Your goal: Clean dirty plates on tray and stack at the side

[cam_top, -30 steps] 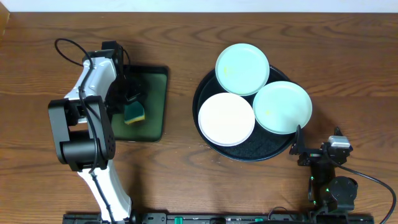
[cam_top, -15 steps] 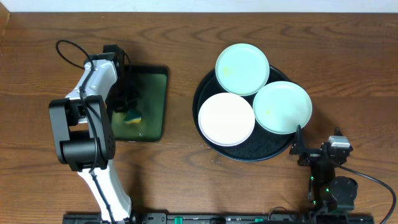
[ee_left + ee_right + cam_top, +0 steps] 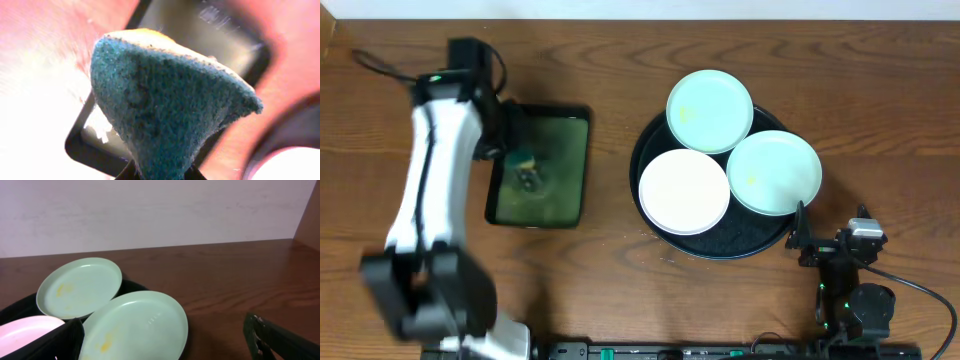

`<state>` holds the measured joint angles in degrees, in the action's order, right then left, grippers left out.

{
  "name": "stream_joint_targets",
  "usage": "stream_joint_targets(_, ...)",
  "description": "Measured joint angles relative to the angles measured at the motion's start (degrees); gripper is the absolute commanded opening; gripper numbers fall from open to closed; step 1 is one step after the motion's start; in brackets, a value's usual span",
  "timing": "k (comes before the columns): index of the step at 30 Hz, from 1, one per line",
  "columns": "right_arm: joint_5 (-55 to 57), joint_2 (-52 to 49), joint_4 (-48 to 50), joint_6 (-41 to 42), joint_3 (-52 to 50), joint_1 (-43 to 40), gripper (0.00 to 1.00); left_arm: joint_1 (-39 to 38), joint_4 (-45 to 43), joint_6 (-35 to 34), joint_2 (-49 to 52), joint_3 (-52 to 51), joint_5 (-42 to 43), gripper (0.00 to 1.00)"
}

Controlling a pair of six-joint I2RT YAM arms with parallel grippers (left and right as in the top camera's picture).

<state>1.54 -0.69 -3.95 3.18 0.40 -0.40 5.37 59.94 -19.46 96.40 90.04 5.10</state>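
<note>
Three plates lie on the round black tray (image 3: 720, 246): a white plate (image 3: 684, 191) at the front left, a mint plate (image 3: 710, 110) at the back and another mint plate (image 3: 774, 172) on the right. The two mint plates (image 3: 80, 287) (image 3: 135, 330) carry yellowish smears. My left gripper (image 3: 523, 168) hangs over the dark-green rectangular tray (image 3: 565, 190), shut on a sponge (image 3: 165, 105) with a blue-green scouring face and a yellow back. My right gripper (image 3: 800, 238) rests open at the black tray's front right rim, nothing between its fingers (image 3: 65, 341).
The dark-green tray's floor looks wet. A white wall runs along the table's far edge. Bare wood lies between the two trays and to the right of the black tray (image 3: 20, 311).
My left gripper has shut on the sponge and lifted it off the green tray, the arm rising and swinging left. The right arm and the plates have not moved.
</note>
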Motion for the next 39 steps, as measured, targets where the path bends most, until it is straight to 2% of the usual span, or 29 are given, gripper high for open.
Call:
stream_joint_targets(5, 0.0, 0.0, 0.0, 0.0, 0.0, 0.0, 0.99, 0.0, -2.2, 0.0, -6.0, 0.6, 0.6, 0.07)
stream_joint_targets(9, 0.0, 0.0, 0.0, 0.0, 0.0, 0.0, 0.99, 0.0, -7.0, 0.0, -4.2, -2.2, 0.6, 0.08)
stream_joint_targets(13, 0.0, 0.0, 0.0, 0.0, 0.0, 0.0, 0.99, -0.2, -12.5, 0.0, 0.6, -9.5, 0.8, 0.07)
stream_joint_targets(18, 0.0, 0.0, 0.0, 0.0, 0.0, 0.0, 0.99, -0.3, -9.9, 0.0, 9.1, -13.0, 0.9, 0.07)
stream_joint_targets(20, 0.0, 0.0, 0.0, 0.0, 0.0, 0.0, 0.99, -0.3, -7.2, 0.0, 9.0, -12.3, 0.9, 0.07)
stream_joint_targets(23, 0.0, 0.0, 0.0, 0.0, 0.0, 0.0, 0.99, -0.4, -2.9, 0.0, 6.6, -7.6, 1.0, 0.07)
stream_joint_targets(27, 0.0, 0.0, 0.0, 0.0, 0.0, 0.0, 0.99, -1.1, -3.9, 0.0, -2.0, -1.6, 1.7, 0.08)
stream_joint_targets(30, 0.0, 0.0, 0.0, 0.0, 0.0, 0.0, 0.99, -2.8, -4.2, 0.0, -8.8, -0.3, 1.9, 0.08)
stream_joint_targets(33, 0.0, 0.0, 0.0, 0.0, 0.0, 0.0, 0.99, -5.3, -5.5, 0.0, -10.8, -1.7, 0.5, 0.07)
stream_joint_targets(36, 0.0, 0.0, 0.0, 0.0, 0.0, 0.0, 0.99, -7.4, -11.9, 0.1, -6.4, -9.8, -0.7, 0.07)
stream_joint_targets(37, 0.0, 0.0, 0.0, 0.0, 0.0, 0.0, 0.99, -7.8, -13.9, 0.3, -0.9, -14.4, -1.2, 0.07)
stream_joint_targets(39, 0.0, 0.0, 0.0, 0.0, 0.0, 0.0, 0.99, -7.7, -11.8, 0.4, 4.2, -16.7, -1.1, 0.07)
